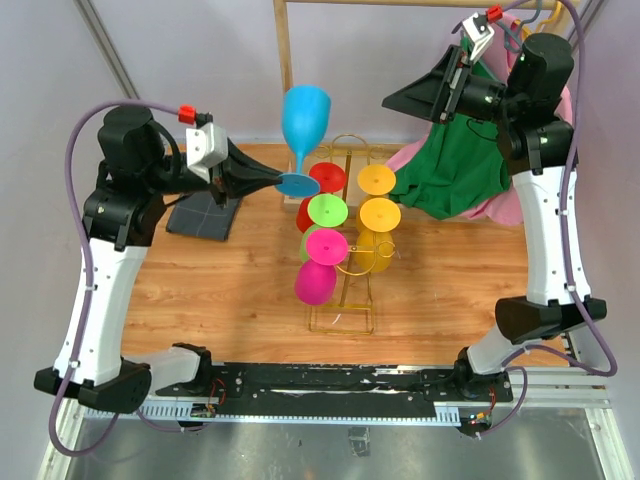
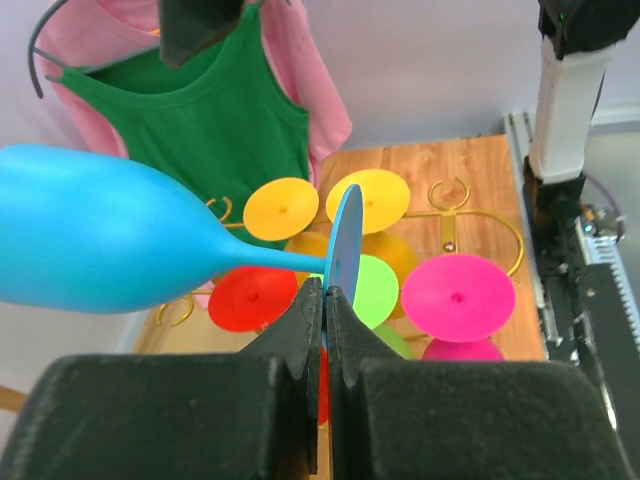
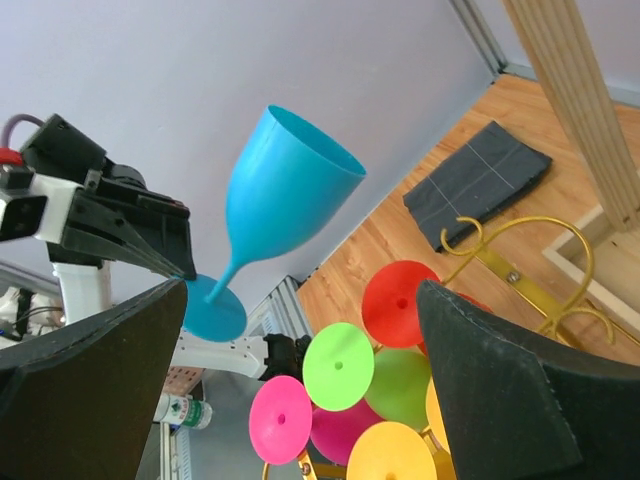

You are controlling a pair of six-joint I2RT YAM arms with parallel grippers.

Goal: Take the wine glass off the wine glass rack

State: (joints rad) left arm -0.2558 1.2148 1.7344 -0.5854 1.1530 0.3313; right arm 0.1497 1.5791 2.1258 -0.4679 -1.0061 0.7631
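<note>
My left gripper (image 1: pixel 272 180) is shut on the foot of a blue wine glass (image 1: pixel 304 118), held upright in the air just left of the gold wire rack (image 1: pixel 345 312). In the left wrist view the gripper (image 2: pixel 327 292) pinches the blue foot (image 2: pixel 345 245) edge-on, with the bowl (image 2: pixel 95 232) to the left. The right wrist view shows the blue glass (image 3: pixel 285 190) free of the rack. Red (image 1: pixel 327 178), green (image 1: pixel 327 210), pink (image 1: pixel 326 246) and two yellow (image 1: pixel 379 214) glasses hang upside down on the rack. My right gripper (image 1: pixel 400 100) is open and empty, high at the back right.
A tall wooden clothes rail (image 1: pixel 284 50) stands behind the rack, with green (image 1: pixel 455 165) and pink garments hanging at the right. A dark folded cloth (image 1: pixel 205 215) lies on the wooden table (image 1: pixel 220 290) at the left. The metal rail of the arm bases runs along the near edge.
</note>
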